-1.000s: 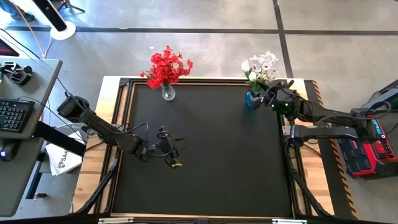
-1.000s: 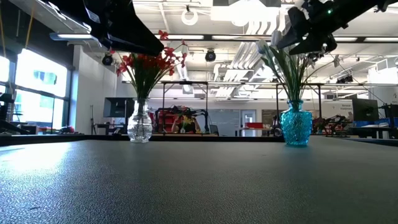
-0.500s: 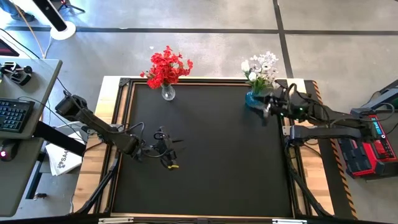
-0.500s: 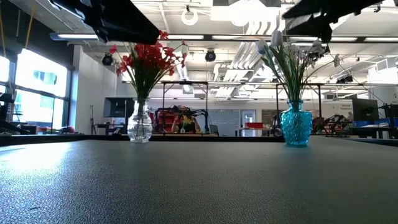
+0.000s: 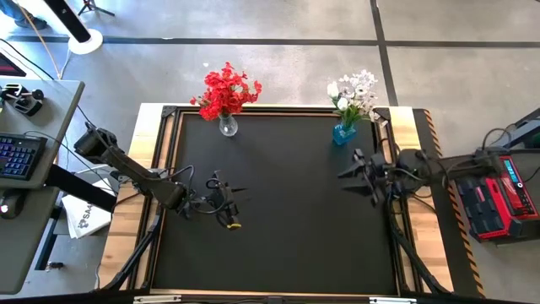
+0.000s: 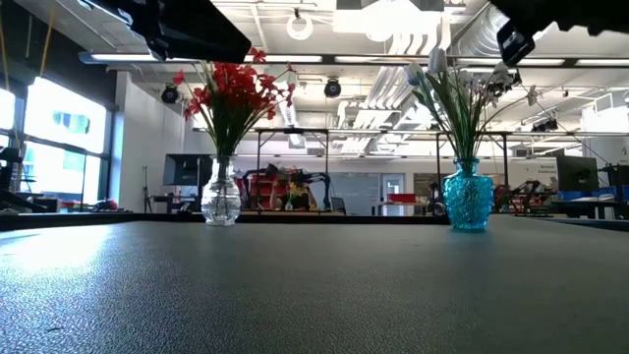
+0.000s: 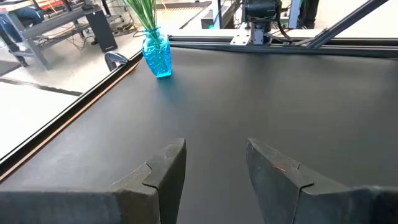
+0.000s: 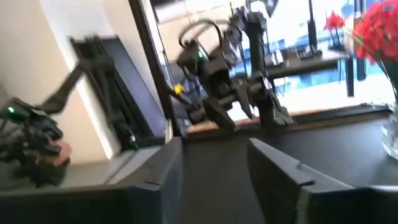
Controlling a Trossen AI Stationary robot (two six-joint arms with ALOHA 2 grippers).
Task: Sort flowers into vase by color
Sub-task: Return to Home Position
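Note:
Red flowers [image 5: 226, 91] stand in a clear glass vase [image 6: 221, 195] at the table's far edge, left of middle. White flowers [image 5: 354, 91] on green stems stand in a blue vase [image 6: 468, 197] at the far edge, toward the right. My left gripper [image 5: 232, 207] hovers open over the table's left half. My right gripper [image 5: 353, 171] is open too, near side of the blue vase [image 5: 342, 133], pointing toward the table's left. Neither holds anything. The left wrist view shows open fingers [image 7: 168, 174] over bare mat and the blue vase [image 7: 157, 55] beyond.
A black mat [image 5: 287, 236] covers the table inside a wooden rim [image 5: 148, 160]. Between the arms and toward the near edge the mat is bare. A desk with a keyboard [image 5: 17, 156] stands left of the table, and red equipment [image 5: 494, 203] right of it.
My right gripper has drawn back from the white flowers' stems at the blue vase, moving toward the table's near edge and turning to face the left. The white flowers stay standing in the blue vase. The left arm has barely shifted.

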